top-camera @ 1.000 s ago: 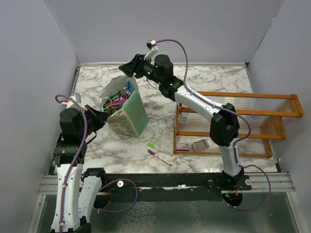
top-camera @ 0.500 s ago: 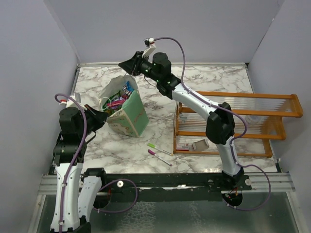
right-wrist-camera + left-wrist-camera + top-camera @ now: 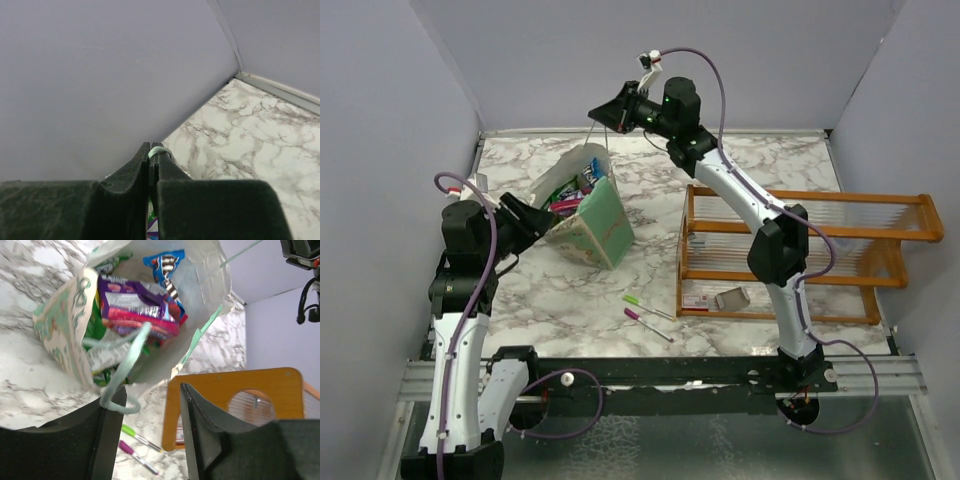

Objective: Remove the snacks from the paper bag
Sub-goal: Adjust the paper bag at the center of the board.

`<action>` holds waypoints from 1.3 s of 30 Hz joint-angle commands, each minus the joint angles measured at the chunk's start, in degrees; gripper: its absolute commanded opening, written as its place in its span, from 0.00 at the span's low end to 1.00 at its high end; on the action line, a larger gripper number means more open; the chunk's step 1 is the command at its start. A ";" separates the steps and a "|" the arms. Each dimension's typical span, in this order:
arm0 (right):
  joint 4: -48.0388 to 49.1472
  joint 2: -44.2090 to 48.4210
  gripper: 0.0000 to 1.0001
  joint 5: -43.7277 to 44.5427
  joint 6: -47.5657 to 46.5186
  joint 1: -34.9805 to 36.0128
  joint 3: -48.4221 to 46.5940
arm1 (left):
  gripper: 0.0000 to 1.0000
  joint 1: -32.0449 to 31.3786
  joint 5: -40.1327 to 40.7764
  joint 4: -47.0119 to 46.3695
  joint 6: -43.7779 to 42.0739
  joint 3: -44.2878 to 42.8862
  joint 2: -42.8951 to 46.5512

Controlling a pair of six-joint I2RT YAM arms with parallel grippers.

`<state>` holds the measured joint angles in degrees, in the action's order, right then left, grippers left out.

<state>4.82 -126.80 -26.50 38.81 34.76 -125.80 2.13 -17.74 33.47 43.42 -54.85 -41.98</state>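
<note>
The paper bag [image 3: 601, 222], mint-green and white, leans on the marble table with its mouth turned up and to the left. My right gripper [image 3: 599, 117] hangs above it, shut on a thin string handle [image 3: 159, 151] that runs taut down to the bag's rim. In the left wrist view the bag [image 3: 60, 335] gapes open, showing the snacks: a purple packet [image 3: 134, 299], a blue one [image 3: 167, 264] and green ones [image 3: 99, 342]. My left gripper [image 3: 152, 407] is open at the bag's near rim. The other handle loop [image 3: 119, 382] lies against its left finger [image 3: 107, 440].
An orange wooden rack [image 3: 800, 250] stands to the right of the bag, with a small packet [image 3: 730, 298] under it. A green pen [image 3: 646, 305] and a pink pen [image 3: 648, 325] lie in front of the bag. Grey walls enclose the table on three sides.
My right gripper shut on the string handle and rose up and to the right, pulling the bag over with it. My left gripper opened and moved slightly up.
</note>
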 commanded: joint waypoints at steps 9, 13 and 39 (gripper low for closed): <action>4.06 -2.53 0.01 -18.96 -8.35 -9.73 -17.89 | 0.82 0.06 -3.84 2.23 1.29 -5.90 -1.46; 3.96 0.21 0.02 -21.20 -13.83 -10.32 -16.19 | 0.98 0.07 -3.93 5.05 0.24 -9.95 -1.83; 1.28 11.01 0.01 -28.20 -2.52 -1.45 8.59 | 0.99 -7.74 -10.18 -4.43 -8.23 -0.37 -1.56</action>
<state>5.15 -119.57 -53.84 30.81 35.18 -115.44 -5.39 -23.90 36.82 32.21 -60.07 -45.54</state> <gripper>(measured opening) 0.020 0.992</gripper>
